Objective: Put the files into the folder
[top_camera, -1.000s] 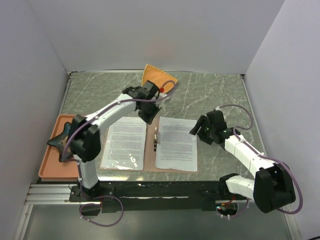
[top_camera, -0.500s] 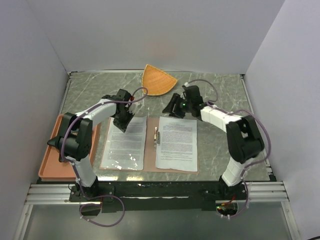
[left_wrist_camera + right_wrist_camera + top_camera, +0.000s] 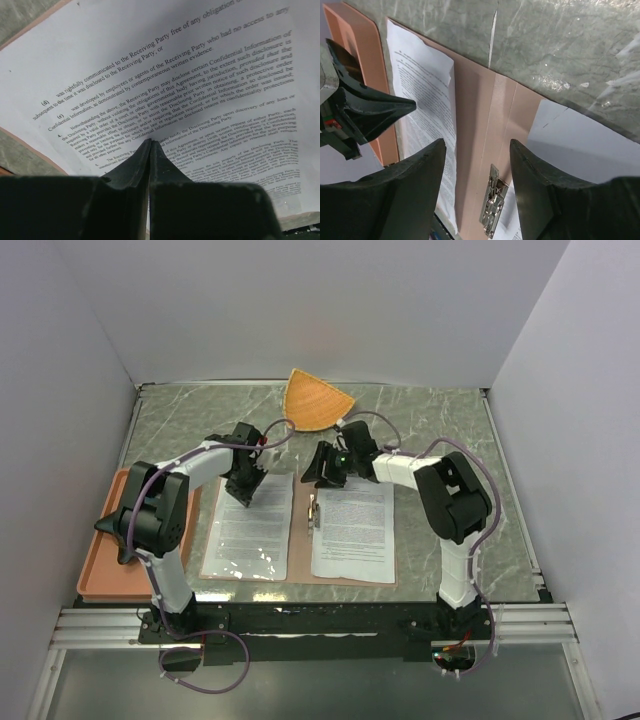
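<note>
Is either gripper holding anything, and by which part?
Nothing visibly gripped: left gripper is shut, tips on the left sheet; right gripper is open over the folder.

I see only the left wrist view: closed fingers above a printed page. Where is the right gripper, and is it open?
Observer: The right gripper is open, over the bare middle strip of the folder, near its far end.
Operator: Is there a second sheet?
Observer: Yes. A second sheet lies flat on the folder's right half.
Operator: Anything else on the folder?
Observer: A small metal clip lies on the middle strip, just left of that sheet.
</note>
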Motion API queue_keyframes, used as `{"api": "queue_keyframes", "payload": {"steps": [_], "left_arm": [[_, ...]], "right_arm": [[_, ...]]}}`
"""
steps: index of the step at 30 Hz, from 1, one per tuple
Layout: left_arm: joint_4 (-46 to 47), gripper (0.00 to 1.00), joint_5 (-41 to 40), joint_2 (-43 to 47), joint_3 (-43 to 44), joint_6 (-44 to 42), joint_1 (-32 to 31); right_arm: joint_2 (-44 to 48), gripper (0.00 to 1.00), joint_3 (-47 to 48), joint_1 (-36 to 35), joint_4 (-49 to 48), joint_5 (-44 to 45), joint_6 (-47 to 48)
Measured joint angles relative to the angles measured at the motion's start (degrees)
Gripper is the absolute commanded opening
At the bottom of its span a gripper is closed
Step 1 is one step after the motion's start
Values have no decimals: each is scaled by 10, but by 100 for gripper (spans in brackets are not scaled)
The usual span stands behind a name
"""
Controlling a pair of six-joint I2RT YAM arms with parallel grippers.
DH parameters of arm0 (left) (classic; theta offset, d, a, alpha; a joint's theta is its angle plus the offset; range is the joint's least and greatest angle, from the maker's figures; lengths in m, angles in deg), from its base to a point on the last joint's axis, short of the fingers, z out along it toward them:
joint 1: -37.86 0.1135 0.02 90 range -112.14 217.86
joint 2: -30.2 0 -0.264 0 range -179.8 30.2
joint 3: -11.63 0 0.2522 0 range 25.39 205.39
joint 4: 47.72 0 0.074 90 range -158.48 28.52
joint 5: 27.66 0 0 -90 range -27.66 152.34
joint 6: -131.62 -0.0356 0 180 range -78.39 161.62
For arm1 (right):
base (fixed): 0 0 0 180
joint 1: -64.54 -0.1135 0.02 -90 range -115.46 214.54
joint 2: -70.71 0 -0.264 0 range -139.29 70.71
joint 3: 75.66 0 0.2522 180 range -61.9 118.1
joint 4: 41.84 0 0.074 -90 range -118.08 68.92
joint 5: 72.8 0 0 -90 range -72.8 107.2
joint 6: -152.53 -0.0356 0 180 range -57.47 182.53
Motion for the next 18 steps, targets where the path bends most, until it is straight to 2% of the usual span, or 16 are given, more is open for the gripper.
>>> {"api": "queue_keyframes", "payload": {"steps": [18], "left_arm": [[7,7,-21,-12,-7,0,0]], "right_arm": [[-13,62,-2,-15,-15,-8,2]]}}
